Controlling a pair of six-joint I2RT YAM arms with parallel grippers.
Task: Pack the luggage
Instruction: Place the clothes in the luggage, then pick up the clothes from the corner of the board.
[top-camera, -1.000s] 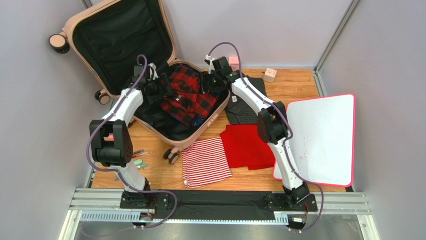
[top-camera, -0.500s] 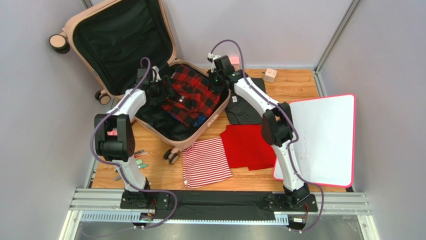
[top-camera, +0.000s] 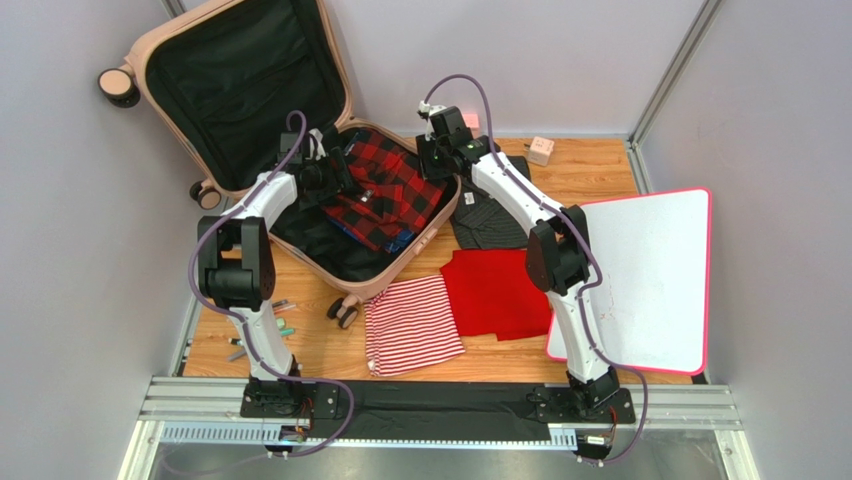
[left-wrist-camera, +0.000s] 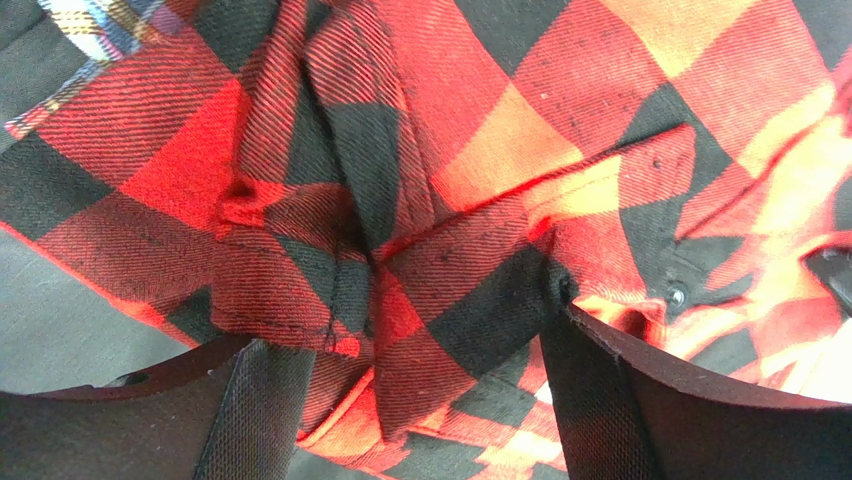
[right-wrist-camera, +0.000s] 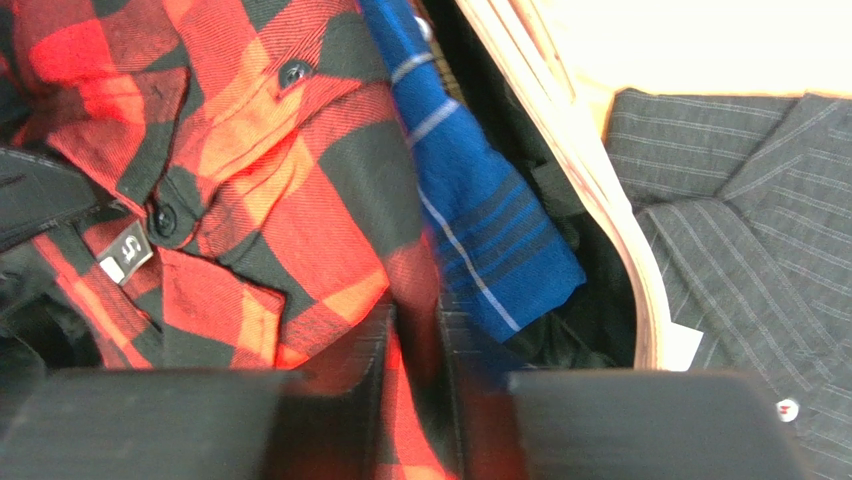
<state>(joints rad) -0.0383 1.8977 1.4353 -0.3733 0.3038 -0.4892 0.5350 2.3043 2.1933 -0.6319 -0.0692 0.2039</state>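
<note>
The pale pink luggage (top-camera: 437, 226) lies open on the wooden table, its lid (top-camera: 147, 50) leaning back to the left. A red-and-black plaid shirt (top-camera: 385, 195) lies crumpled in the lower half. My left gripper (top-camera: 340, 175) presses on the shirt's left side. In the left wrist view this gripper (left-wrist-camera: 405, 330) is open wide, with bunched plaid cloth (left-wrist-camera: 440, 200) between its fingers. My right gripper (top-camera: 432, 165) is at the shirt's right edge by the luggage rim. Seen from the right wrist, it (right-wrist-camera: 418, 340) is nearly closed on a fold of the plaid shirt (right-wrist-camera: 250, 170).
A blue plaid garment (right-wrist-camera: 480, 230) lies under the shirt by the luggage rim (right-wrist-camera: 600, 190). On the table: a grey striped shirt (top-camera: 490, 220), a red garment (top-camera: 495, 290), a red-and-white striped cloth (top-camera: 412, 325), a white board with pink rim (top-camera: 645, 280), a small cube (top-camera: 541, 150), pens (top-camera: 275, 320).
My right gripper has nearly closed on a fold of the plaid shirt. It has moved slightly toward the back.
</note>
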